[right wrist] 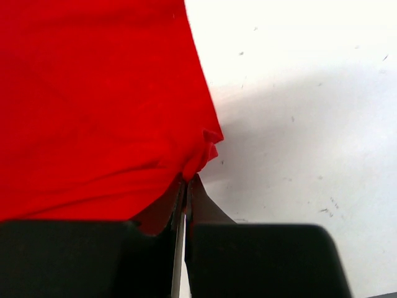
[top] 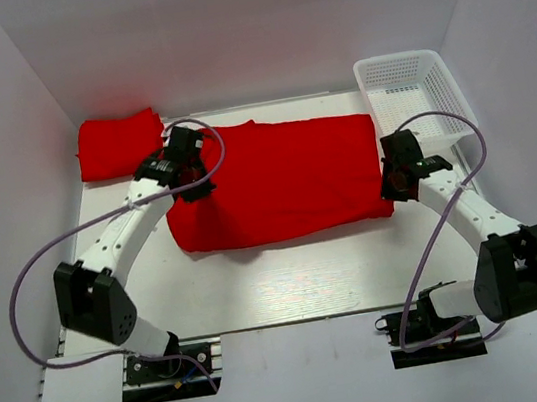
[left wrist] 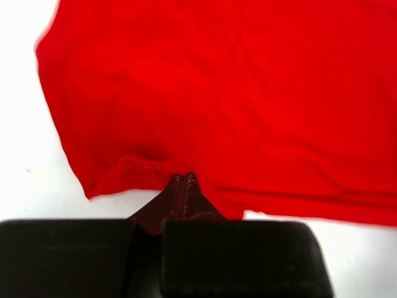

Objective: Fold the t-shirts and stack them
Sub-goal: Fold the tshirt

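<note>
While the spread t-shirt (top: pixel 285 178) lies between them, left tool (left wrist: pixel 184 183) and right tool (right wrist: pixel 186 183) clench its ends.

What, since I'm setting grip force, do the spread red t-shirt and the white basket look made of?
Spread red t-shirt: soft, matte fabric, possibly cotton; it wrinkles and bunches at its pinched edges. White basket: rigid, probably moulded plastic; its walls are an even grid of holes.
</note>
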You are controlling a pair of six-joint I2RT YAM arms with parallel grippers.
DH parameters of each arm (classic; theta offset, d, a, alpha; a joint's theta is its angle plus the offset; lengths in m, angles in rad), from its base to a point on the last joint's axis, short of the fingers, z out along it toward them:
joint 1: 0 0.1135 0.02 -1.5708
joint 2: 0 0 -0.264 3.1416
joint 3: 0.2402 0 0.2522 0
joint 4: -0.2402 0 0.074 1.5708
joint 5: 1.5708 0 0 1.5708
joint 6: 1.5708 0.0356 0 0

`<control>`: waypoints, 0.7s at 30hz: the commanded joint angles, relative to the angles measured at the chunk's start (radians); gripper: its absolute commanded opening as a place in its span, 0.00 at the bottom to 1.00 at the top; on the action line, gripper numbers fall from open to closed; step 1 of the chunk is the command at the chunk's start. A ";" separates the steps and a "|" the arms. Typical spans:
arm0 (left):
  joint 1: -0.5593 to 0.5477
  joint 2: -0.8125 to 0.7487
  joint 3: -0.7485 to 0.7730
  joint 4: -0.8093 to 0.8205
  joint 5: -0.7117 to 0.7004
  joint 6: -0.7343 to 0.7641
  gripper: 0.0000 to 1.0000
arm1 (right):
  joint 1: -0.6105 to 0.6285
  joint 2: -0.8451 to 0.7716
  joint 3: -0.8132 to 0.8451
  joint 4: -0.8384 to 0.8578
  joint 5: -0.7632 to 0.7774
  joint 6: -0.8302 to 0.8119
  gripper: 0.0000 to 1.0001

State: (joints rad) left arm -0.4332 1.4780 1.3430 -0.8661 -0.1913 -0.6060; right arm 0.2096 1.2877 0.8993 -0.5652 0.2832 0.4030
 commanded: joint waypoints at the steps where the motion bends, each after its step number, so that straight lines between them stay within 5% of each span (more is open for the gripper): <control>1: 0.011 0.086 0.094 0.003 -0.112 0.017 0.00 | -0.003 0.036 0.073 0.028 0.071 -0.030 0.00; 7: 0.047 0.191 0.232 -0.010 -0.203 0.054 0.00 | -0.004 0.091 0.151 0.050 0.132 -0.061 0.00; 21: 0.097 0.288 0.336 0.213 -0.160 0.296 0.00 | -0.006 0.237 0.265 0.065 0.100 -0.122 0.00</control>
State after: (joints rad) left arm -0.3519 1.7802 1.6119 -0.7372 -0.3580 -0.3870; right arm 0.2096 1.5047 1.1172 -0.5259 0.3851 0.3058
